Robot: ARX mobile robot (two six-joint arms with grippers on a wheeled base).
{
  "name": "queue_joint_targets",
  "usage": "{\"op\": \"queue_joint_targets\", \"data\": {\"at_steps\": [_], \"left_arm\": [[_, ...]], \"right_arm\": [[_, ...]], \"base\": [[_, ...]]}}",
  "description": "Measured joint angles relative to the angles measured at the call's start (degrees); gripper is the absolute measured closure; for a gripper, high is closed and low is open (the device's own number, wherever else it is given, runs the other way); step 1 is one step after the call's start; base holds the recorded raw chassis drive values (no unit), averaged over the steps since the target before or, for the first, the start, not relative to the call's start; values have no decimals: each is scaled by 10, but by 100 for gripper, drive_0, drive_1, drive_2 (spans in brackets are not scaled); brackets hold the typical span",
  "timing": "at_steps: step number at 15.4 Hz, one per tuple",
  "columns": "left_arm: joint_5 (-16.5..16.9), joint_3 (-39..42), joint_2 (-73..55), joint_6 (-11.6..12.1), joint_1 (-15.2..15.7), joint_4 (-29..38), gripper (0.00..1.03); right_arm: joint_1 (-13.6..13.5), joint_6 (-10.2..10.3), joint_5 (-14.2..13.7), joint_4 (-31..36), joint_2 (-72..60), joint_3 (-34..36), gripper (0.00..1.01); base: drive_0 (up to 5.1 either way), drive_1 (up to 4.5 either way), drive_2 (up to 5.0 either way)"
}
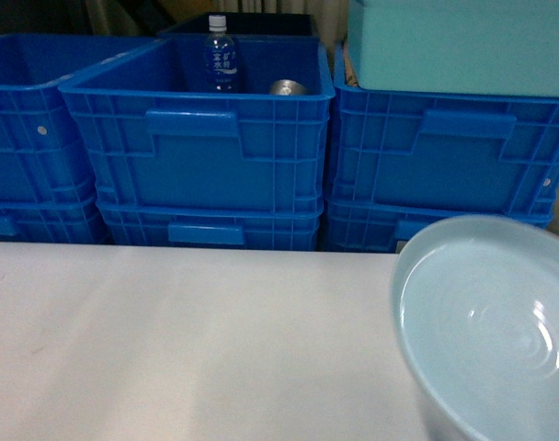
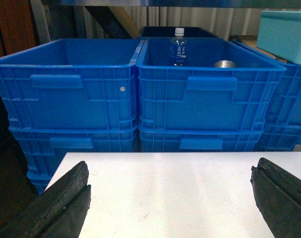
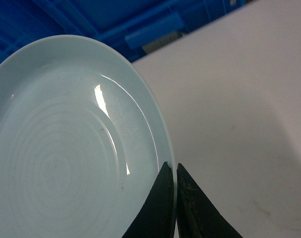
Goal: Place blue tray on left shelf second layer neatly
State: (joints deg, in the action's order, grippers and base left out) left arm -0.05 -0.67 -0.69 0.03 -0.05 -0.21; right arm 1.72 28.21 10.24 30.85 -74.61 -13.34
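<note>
My right gripper [image 3: 174,198] is pinched on the rim of the blue tray [image 3: 66,153], its two dark jaws closed on the thin edge with the tray held over the white tabletop [image 1: 188,340], low at the right of the head view. It is a pale, glossy, shallow dish with faint concentric rings (probably light and stiff, but slick, so I judge the rim hold could let it pivot or slip). My left gripper [image 2: 170,198] hangs wide open and empty, facing the blue crates [image 2: 140,99]
</note>
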Motion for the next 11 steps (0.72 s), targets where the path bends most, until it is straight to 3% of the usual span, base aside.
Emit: {"op": "queue_joint_targets", "data": {"at_steps": [1,4,5,7,11], "left_arm": [[0,0,0,0,0,0,5],[0,0,0,0,0,0,5],[0,0,0,0,0,0,5],[0,0,0,0,0,0,5],[0,0,0,0,0,0,5]], "right_arm": [[26,-25,23,-57,70,-11,99],[63,-121,21,-210,287,-12,99],[78,-138,48,-247,357,-2,99],[104,-152,59,-265,435,26,99],[88,-159,51,-268,450,41,99]], "base": [[0,0,0],[0,0,0],[0,0,0],[0,0,0],[0,0,0]]}}
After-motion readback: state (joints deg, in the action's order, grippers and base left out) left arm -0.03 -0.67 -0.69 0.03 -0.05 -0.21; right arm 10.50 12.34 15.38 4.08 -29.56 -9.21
